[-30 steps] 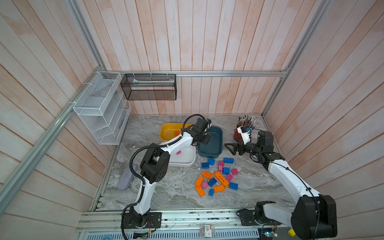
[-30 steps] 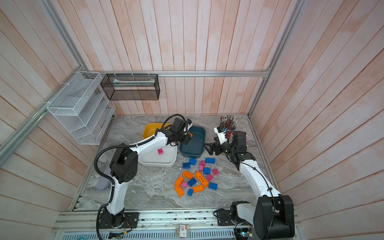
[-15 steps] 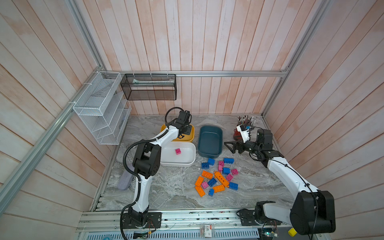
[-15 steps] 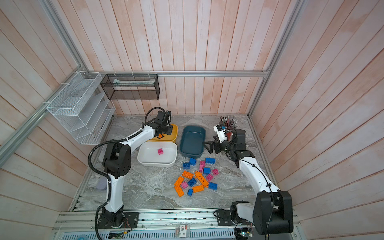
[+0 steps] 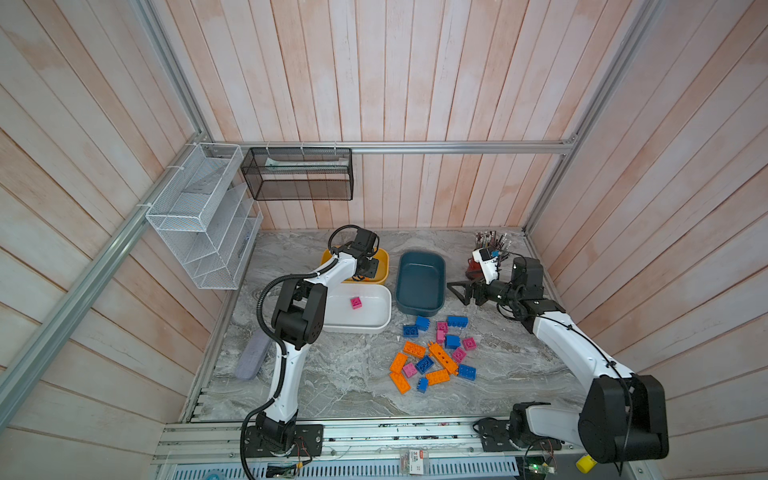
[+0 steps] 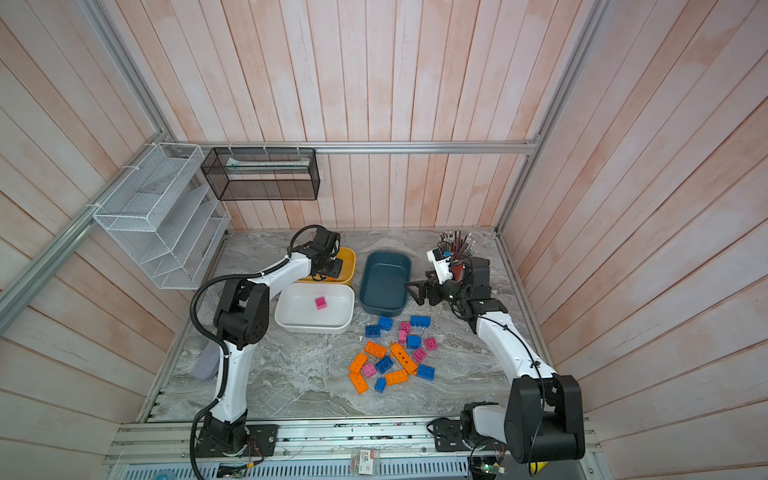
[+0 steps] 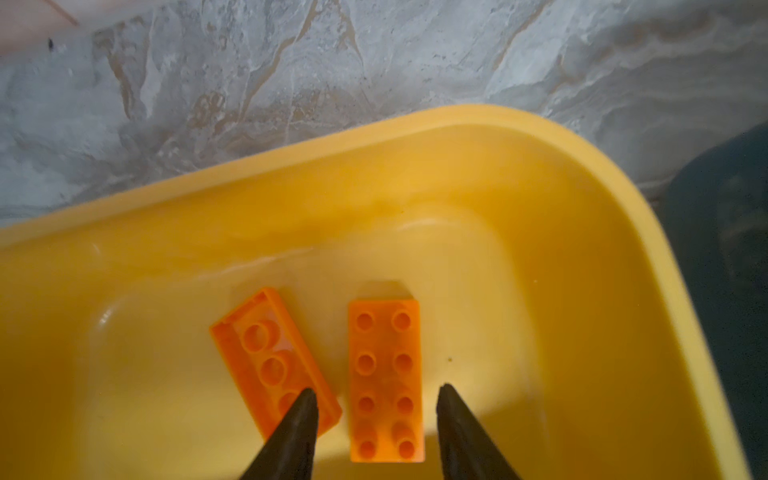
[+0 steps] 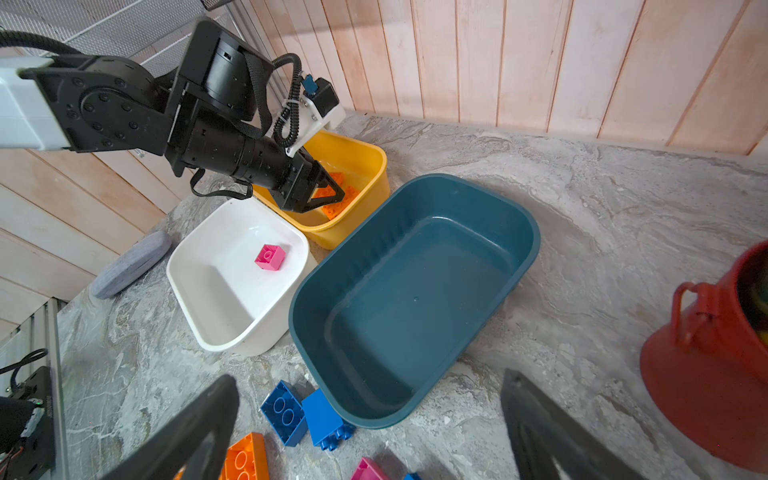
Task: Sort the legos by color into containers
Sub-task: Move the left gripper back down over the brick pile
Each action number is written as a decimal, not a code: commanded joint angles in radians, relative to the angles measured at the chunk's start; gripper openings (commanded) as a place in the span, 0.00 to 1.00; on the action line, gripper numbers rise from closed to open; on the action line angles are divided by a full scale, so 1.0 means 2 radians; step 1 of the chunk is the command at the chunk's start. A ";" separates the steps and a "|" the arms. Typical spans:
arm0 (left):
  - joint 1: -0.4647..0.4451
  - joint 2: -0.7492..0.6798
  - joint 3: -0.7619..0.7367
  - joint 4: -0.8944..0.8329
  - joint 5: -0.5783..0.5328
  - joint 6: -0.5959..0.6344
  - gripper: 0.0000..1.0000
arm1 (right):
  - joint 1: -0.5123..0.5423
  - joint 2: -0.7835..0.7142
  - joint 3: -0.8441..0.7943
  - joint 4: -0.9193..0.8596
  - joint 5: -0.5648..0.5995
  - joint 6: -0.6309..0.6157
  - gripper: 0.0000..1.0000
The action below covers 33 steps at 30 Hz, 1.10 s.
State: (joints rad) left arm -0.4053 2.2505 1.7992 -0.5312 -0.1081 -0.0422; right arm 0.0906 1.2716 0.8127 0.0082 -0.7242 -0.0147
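Left pincer (image 7: 376, 390): parted, gripping nothing; orange brick (image 7: 384, 353) lengthwise between jaws, in yellow tub (image 7: 457, 137); right pincer (image 8: 370, 378): parted, empty, nearer loose bricks (image 5: 442, 357) toward table (image 5: 332, 386) front edge.

**Shiny plastic, matt stone**

The yellow tub (image 7: 540, 174), teal tub (image 8: 415, 311) and white tub (image 8: 216, 299) are smooth, glossy plastic. The orange bricks (image 7: 384, 374) are plastic with a duller sheen. The surface (image 8: 582, 187) looks like matt, veined grey marble. The walls (image 5: 415, 83) are wooden planks, and the white basket (image 5: 195, 216) is wire mesh.

No legible text or labels.
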 commanded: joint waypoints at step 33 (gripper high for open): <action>-0.270 -0.305 -0.372 -0.019 0.030 -0.201 0.64 | 0.008 -0.069 -0.033 -0.003 -0.019 0.006 0.98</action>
State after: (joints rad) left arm -0.9405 1.6009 1.0714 -0.5873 -0.0277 -0.4168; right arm 0.1020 1.1530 0.7685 0.0010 -0.7467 -0.0032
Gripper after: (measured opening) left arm 0.645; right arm 0.980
